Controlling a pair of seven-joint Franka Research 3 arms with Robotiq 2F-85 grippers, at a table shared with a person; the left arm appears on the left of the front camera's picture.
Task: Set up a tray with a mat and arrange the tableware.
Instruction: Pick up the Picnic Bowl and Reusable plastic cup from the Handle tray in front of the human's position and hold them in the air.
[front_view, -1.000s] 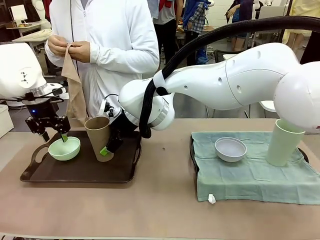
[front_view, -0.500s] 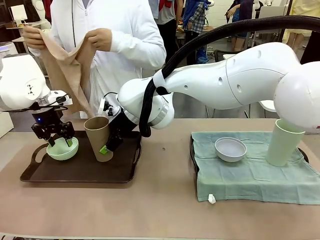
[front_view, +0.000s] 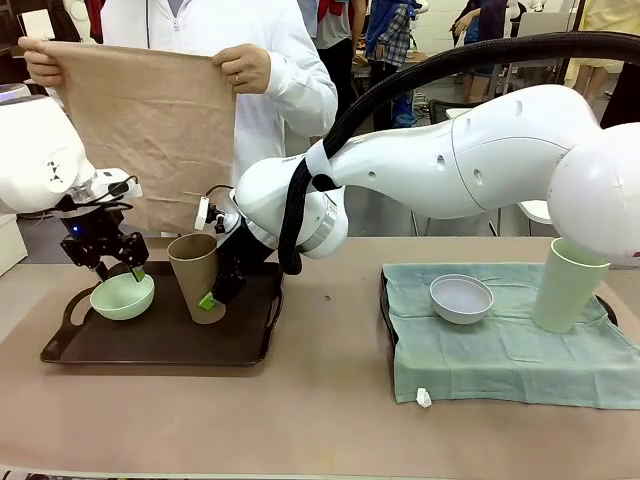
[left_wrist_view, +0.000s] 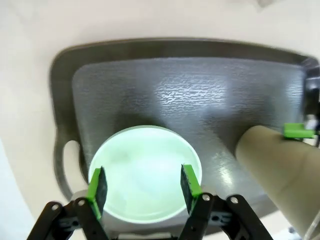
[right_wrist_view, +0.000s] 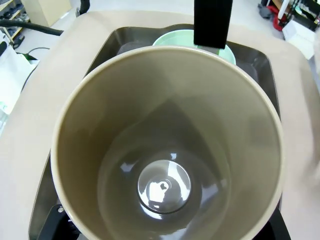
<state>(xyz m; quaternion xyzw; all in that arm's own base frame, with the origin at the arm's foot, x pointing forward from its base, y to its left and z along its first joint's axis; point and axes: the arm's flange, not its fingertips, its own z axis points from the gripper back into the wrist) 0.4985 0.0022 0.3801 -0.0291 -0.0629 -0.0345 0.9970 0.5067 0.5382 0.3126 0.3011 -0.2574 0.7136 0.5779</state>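
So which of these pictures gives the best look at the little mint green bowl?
The left wrist view: the mint green bowl lies whole between that gripper's fingers. The front view shows it side-on at the tray's left end; the right wrist view shows a rim sliver behind the tan cup.

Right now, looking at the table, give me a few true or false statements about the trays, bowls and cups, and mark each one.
1. The person holds a tan cloth spread open. True.
2. The mint green bowl sits on the green mat. False: it is at the dark tray, in the left gripper.
3. The tan-brown cup is tilted. True.
4. The whitish grey bowl is stacked inside the pale green cup. False: they stand apart.
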